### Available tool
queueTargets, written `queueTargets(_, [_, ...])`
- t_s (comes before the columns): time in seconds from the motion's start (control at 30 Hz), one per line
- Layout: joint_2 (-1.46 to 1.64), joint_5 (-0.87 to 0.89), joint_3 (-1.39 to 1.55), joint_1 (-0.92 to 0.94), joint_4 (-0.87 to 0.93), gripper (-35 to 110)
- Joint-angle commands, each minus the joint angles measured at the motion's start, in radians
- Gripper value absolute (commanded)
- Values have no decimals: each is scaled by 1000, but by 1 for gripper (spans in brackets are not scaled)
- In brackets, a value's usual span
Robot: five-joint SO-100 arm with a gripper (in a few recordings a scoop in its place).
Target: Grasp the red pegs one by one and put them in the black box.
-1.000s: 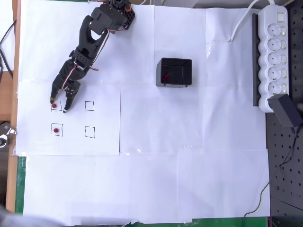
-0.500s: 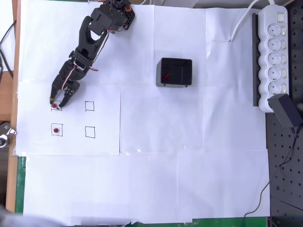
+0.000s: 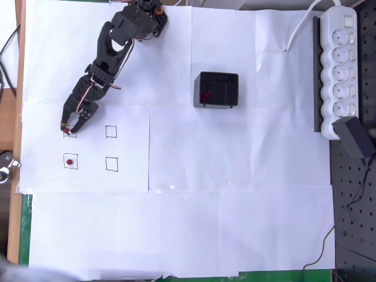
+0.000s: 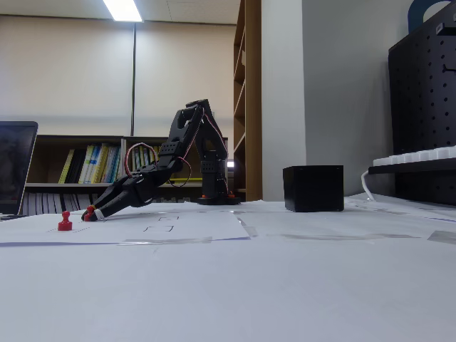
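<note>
A table covered in taped sheets of white paper [image 3: 235, 176] fills the overhead view, with bookshelves [image 4: 92, 171] and a pale wall behind it in the fixed view. The landmark is the black box [image 3: 216, 90], a small walled bin near the centre of the paper; inside it lies one red peg [image 3: 205, 95], apparently already delivered. To the left of the box in the overhead view, one sheet carries four drawn squares in a two-by-two grid, which appear to serve as marked starting places for the pegs. The two squares nearer the box [image 3: 111, 131] are bare. The far lower square holds a standing peg [image 3: 69, 161], also seen upright in the fixed view [image 4: 65, 223]. At the far upper square, the black arm reaches down and away from the box, its gripper [image 3: 70, 127] lowered to the paper with the jaws drawn nearly together around a second red peg [image 3: 66, 131]; the low, slanted approach seen in the fixed view [image 4: 91, 212] suits pinching so small a piece at table level. The peg looks clamped but not lifted, its base seemingly on the paper. A white power strip [image 3: 341, 64] and black adapter [image 3: 355, 136] lie right of the box, outside the likely carrying path.
</note>
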Motion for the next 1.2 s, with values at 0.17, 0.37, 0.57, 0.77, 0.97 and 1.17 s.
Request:
queueTargets(0.17, [-434,86,250,-149,1356,0])
queueTargets(0.37, [-577,-364,851,-733,2276,0])
queueTargets(0.57, [-548,-598,1175,-1244,2283,0])
queueTargets(0.77, [-399,-615,1031,-1376,2210,0])
queueTargets(0.97, [-215,-520,877,-1355,2072,0])
queueTargets(1.17, [-196,-526,1009,-1371,2178,14])
